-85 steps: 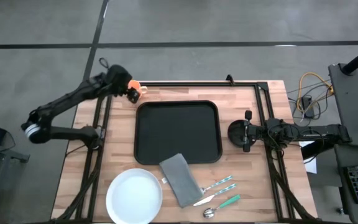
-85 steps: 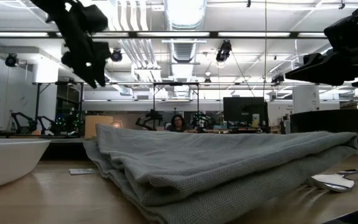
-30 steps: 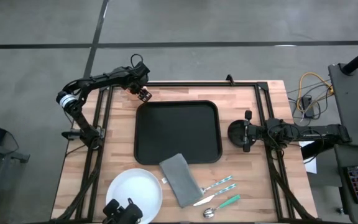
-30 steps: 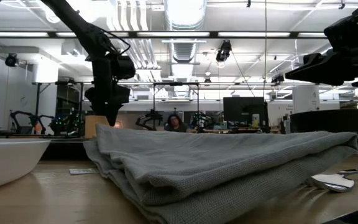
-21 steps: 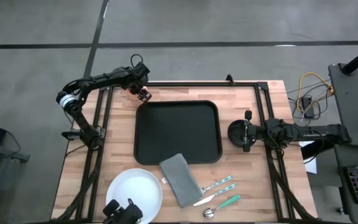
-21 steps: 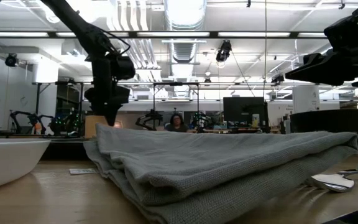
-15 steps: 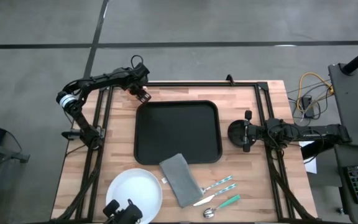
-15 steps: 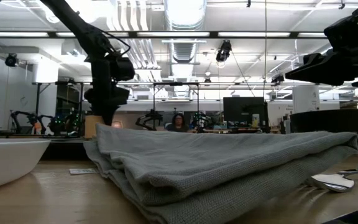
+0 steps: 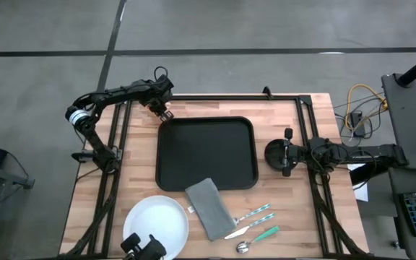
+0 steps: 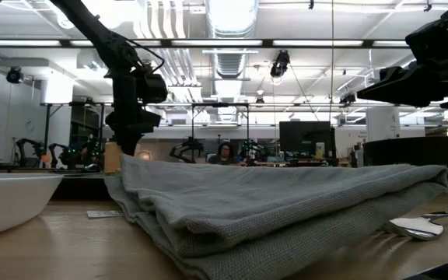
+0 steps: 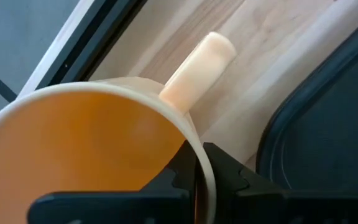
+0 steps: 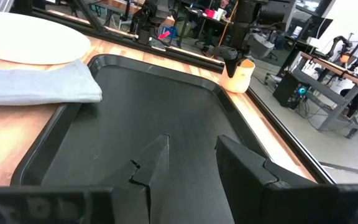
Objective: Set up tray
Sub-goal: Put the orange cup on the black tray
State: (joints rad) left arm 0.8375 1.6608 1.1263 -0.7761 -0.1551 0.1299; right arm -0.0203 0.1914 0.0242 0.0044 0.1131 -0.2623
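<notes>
The black tray (image 9: 206,152) lies empty at the table's (image 9: 295,217) middle, so by my reading nothing is set on it yet. Just beside its far left corner, the left gripper (image 9: 163,110) has its fingers clamped on an orange cup's (image 11: 98,155) rim. The white plate (image 9: 156,226), grey napkin (image 9: 209,208) and cutlery (image 9: 255,222) wait on the table nearby. The right gripper (image 12: 188,155), fingers apart, idles at the tray's right.

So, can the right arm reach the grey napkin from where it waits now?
Probably yes. The right gripper is open beside the tray, and the grey napkin lies uncovered at the tray's near edge, with nothing between them.
</notes>
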